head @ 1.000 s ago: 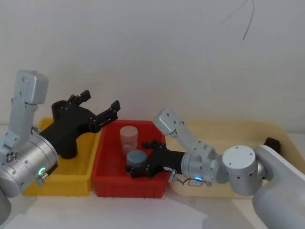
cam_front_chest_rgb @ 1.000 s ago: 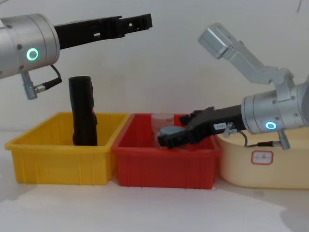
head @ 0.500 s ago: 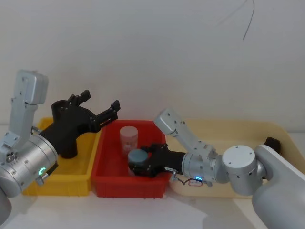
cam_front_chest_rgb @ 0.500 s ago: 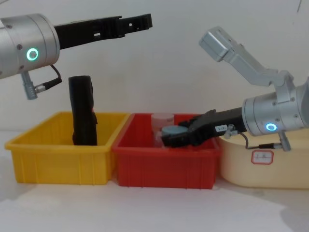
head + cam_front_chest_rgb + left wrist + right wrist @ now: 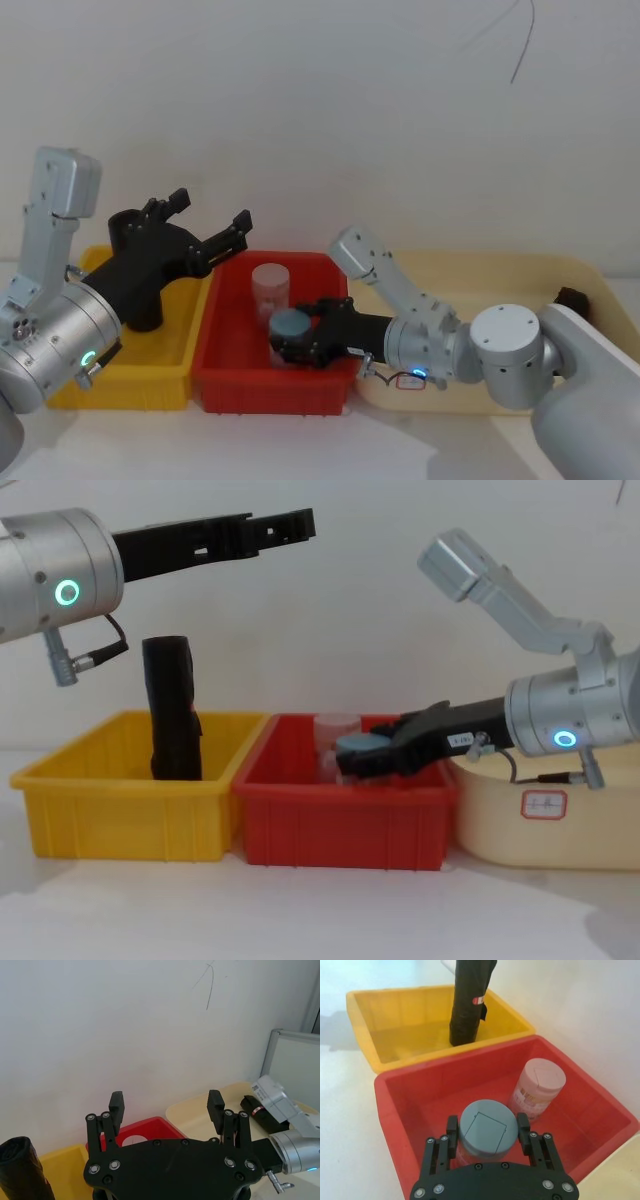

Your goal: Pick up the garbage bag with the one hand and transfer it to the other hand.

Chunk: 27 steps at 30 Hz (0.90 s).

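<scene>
Since a second ago my right gripper (image 5: 487,1135) has closed inside the red bin (image 5: 225,345), jaws now clamped on the blue-lidded jar (image 5: 485,1127), beside the pink-capped jar (image 5: 537,1087). The jar, not the task's item, is what I hold. Left gripper (image 5: 210,215): jaws spread wide, empty, raised above the yellow bin (image 5: 120,810), seemingly waiting. Garbage bag (image 5: 172,708): upright in the yellow bin, ungrasped. Second roll (image 5: 572,298): cream tray, far right.

Colours across the bins

A black plastic roll with a red mark (image 5: 172,723) is seen in the yellow bin (image 5: 120,815); a grey-blue-lidded jar (image 5: 487,1127) in the red bin (image 5: 340,830).
</scene>
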{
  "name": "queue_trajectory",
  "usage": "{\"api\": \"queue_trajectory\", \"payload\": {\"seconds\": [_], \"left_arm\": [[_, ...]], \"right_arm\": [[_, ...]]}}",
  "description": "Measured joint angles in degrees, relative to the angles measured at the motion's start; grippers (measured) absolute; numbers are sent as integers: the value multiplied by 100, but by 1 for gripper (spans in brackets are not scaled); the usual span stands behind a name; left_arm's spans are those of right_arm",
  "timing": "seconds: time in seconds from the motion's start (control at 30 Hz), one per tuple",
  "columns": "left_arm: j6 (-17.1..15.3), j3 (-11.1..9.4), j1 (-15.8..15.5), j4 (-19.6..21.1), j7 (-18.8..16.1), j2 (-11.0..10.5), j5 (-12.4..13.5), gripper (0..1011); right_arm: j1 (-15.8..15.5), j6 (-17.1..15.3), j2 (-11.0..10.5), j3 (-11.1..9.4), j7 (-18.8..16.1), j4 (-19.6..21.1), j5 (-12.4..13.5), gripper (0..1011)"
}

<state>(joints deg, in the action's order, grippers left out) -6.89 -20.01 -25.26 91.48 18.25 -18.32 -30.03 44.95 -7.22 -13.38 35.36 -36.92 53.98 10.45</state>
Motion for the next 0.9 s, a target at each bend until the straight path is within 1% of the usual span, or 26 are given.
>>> {"api": "queue_trajectory", "payload": {"seconds": [0.1,0.4,0.5,0.6,0.63,0.8,0.83,0.9], "left_arm": [[0,0,0,0,0,0,0,1000],[0,0,0,0,0,0,0,1000],[0,0,0,0,0,0,0,1001],[0,0,0,0,0,0,0,1000],[0,0,0,0,0,0,0,1001],[0,0,0,0,0,0,0,1000],[0,0,0,0,0,0,0,1000],[0,0,0,0,0,0,0,1000]], "right_arm": [[-12,27,-10,-25,8,45,21,691],[-100,150,-108,-246,166,429,191,691],[-166,187,-185,-389,279,662,278,691],[-216,191,-244,-467,355,802,321,691],[-257,191,-298,-536,415,909,353,691],[-403,150,-466,-727,587,1220,430,691],[-459,123,-525,-797,640,1326,452,691],[-519,91,-589,-858,695,1428,473,691]]}}
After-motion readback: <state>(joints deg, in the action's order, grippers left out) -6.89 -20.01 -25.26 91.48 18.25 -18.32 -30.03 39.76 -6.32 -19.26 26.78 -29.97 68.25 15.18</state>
